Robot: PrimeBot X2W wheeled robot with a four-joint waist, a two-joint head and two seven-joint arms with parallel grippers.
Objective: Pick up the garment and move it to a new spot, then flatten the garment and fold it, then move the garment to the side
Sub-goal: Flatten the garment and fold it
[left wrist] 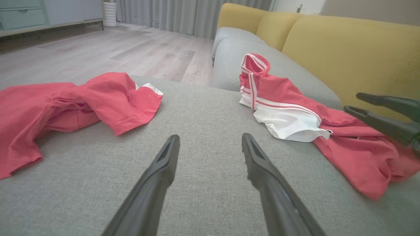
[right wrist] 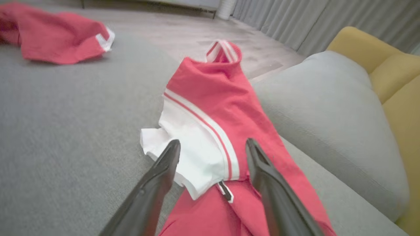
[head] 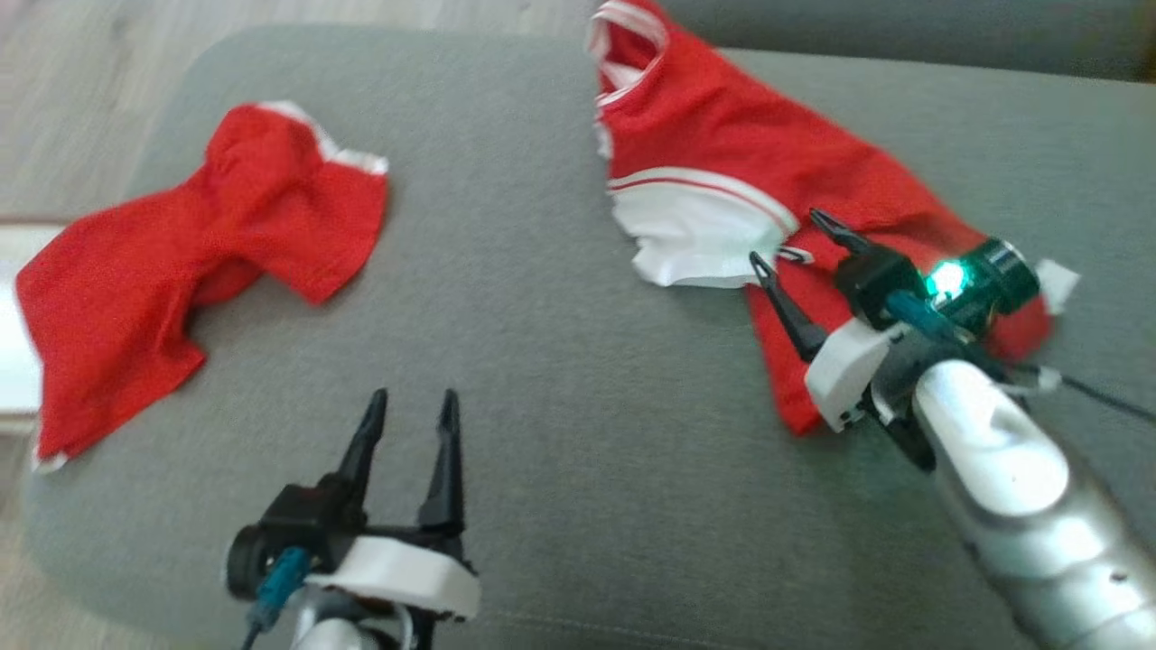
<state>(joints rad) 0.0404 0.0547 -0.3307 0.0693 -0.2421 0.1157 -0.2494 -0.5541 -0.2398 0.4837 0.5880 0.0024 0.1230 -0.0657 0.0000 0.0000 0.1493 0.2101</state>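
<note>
At the far left of the grey cushion (head: 542,379) lies a plain red garment (head: 199,253). It is crumpled, with a white trim at its far edge, and its left part reaches the left border of the cushion. In the left wrist view the same piece (left wrist: 82,98) shows loose folds, and the wooden floor (left wrist: 131,49) is behind it.

Near the front edge, a little left of the middle, is the left hand (head: 414,397). Its two dark fingers stand apart and nothing is between them. It is above bare grey fabric, and it does not touch the cushion. It is well apart from both garments.

At the right side lies the striped garment (head: 722,135). It is red with white stripes and a white panel (head: 695,235). It stretches from the far edge of the cushion toward the near right and is wrinkled, not flat.

The right hand (head: 787,237) is above this garment, beside the white panel. Its fingers are spread wide and hold nothing. In the right wrist view the hand (right wrist: 212,142) has the edge of the white panel (right wrist: 193,147) and the stripes between its fingers. I cannot tell if the tips touch the cloth.

At the far right a grey sofa seat (right wrist: 328,114) and a yellow backrest (left wrist: 344,49) are beside the cushion.
</note>
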